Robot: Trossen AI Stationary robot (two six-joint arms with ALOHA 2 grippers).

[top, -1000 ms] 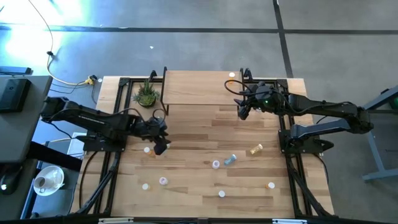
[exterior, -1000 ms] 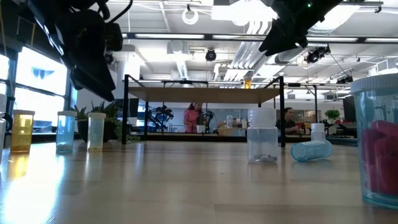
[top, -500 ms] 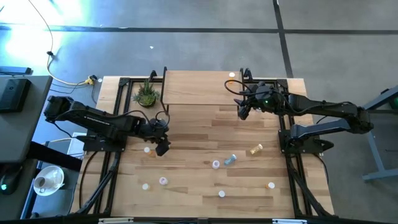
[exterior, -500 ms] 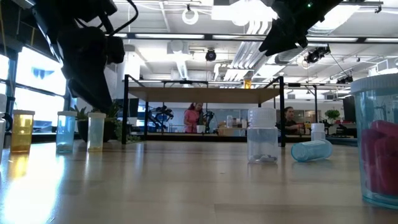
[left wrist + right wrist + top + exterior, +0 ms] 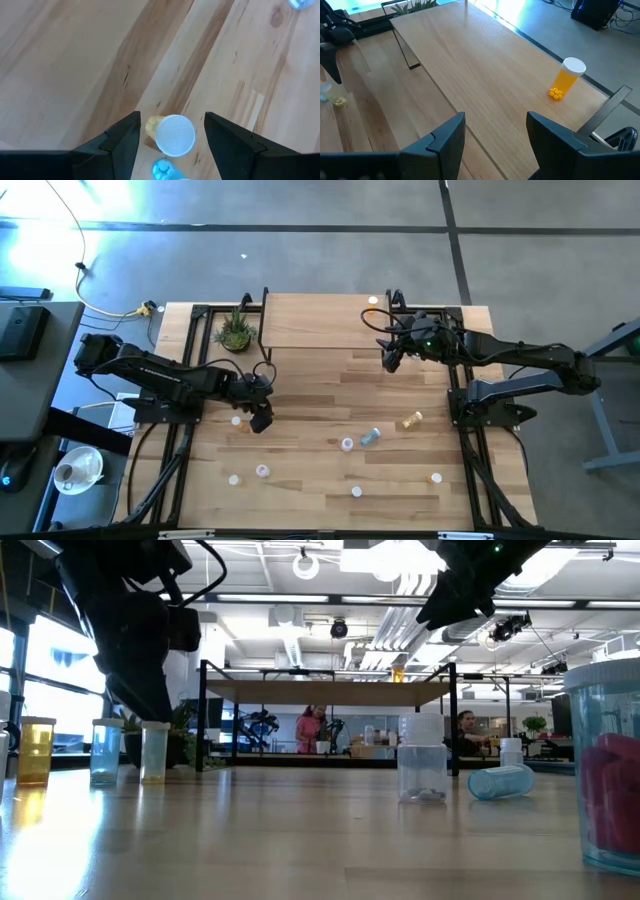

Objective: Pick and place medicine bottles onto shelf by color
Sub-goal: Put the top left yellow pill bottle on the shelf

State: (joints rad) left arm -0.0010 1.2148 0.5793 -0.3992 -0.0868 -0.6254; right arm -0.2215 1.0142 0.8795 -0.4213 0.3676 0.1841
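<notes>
Since last look: our left gripper [image 5: 261,420] dropped a bit lower toward the table at left of centre in the high view; right arm didn't budge.
Left jaws: we see them wide apart, holding nothing, straddling a yellow bottle [image 5: 167,133] standing right under them.
Right gripper [image 5: 390,360]: parked at the shelf [image 5: 318,320] edge, upper right of centre, fingers spread, empty.
Orange bottle [image 5: 566,79]: upright on the shelf's far right corner.
Other bottles [image 5: 369,436]: scattered across the lower middle of the table [image 5: 310,390].
</notes>
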